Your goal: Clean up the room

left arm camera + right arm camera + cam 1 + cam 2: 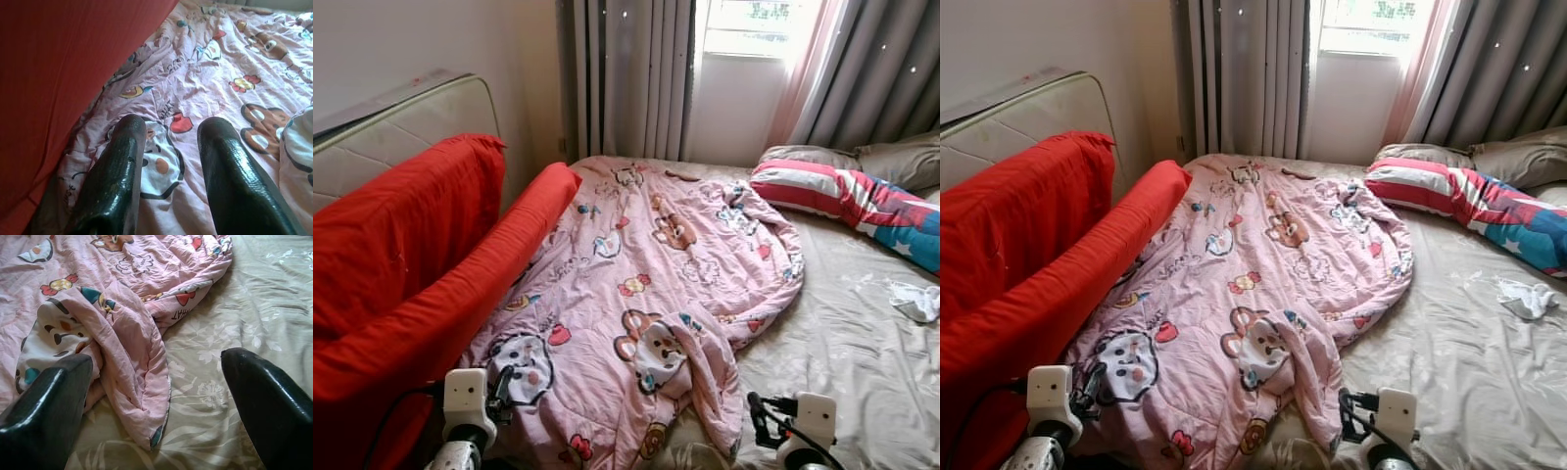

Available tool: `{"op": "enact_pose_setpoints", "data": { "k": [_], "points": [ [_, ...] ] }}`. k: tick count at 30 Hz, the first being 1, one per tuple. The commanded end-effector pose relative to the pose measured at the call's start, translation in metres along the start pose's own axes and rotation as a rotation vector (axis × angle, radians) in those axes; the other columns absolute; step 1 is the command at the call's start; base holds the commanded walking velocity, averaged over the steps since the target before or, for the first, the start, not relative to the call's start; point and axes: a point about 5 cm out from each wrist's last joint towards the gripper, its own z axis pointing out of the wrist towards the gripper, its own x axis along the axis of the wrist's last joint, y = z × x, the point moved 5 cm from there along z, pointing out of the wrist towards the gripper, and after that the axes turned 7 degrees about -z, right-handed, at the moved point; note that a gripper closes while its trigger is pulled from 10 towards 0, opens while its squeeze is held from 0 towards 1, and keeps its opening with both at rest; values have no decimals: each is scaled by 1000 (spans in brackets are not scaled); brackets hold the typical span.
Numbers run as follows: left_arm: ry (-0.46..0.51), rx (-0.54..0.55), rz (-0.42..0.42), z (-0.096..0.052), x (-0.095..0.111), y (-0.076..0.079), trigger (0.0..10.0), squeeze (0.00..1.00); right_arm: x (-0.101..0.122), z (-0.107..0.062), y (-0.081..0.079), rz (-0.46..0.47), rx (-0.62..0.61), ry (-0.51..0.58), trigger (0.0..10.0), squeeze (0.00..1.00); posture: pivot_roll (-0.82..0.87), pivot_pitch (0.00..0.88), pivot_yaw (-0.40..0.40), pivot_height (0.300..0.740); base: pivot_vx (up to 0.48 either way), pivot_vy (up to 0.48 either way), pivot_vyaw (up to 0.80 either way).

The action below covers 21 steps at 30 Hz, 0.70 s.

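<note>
A crumpled pink quilt point(646, 294) with cartoon prints lies across the bed's left half, on the beige sheet point(842, 352). My left gripper point(501, 390) hovers over the quilt's near left corner beside the red cover, its fingers point(122, 166) open with nothing between them. My right gripper point(756, 416) stands open above the near edge of the bed, where a folded corner of the quilt point(142, 382) meets the sheet. One finger point(49, 406) is over the quilt, the other over the sheet.
A red cover point(401, 264) drapes over a rail and an upright mattress point(401, 122) on the left. A striped pillow point(852, 201) and beige pillows point(862, 159) lie at the bed's far right. A small white cloth point(915, 299) lies on the sheet. Grey curtains point(626, 78) and a window stand behind.
</note>
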Motion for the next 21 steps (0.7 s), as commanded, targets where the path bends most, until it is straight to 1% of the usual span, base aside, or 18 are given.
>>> {"op": "enact_pose_setpoints", "data": {
  "k": [1, 4, 7, 21],
  "points": [
    [4, -6, -6, 4, 4, 4, 10000, 0, 7, 4, 1, -4, -4, 15, 10000, 0, -2, 17, -28, 740, 0, 0, 0],
    [2, -13, -9, 5, 4, 6, 10000, 0, 10, 5, 4, -6, -17, 23, 10000, 0, -2, 21, -26, 740, 0, 0, 0],
    [-2, -16, -8, 4, 3, 6, 10000, 0, 9, 5, 5, -7, -21, 19, 10000, 0, -1, 22, -26, 740, 0, 0, 0],
    [-11, -16, -9, 4, 3, 5, 10000, 0, 5, 3, 5, -7, -25, 1, 10000, 0, 1, 27, -24, 740, 0, 0, 0]
  ]
}}
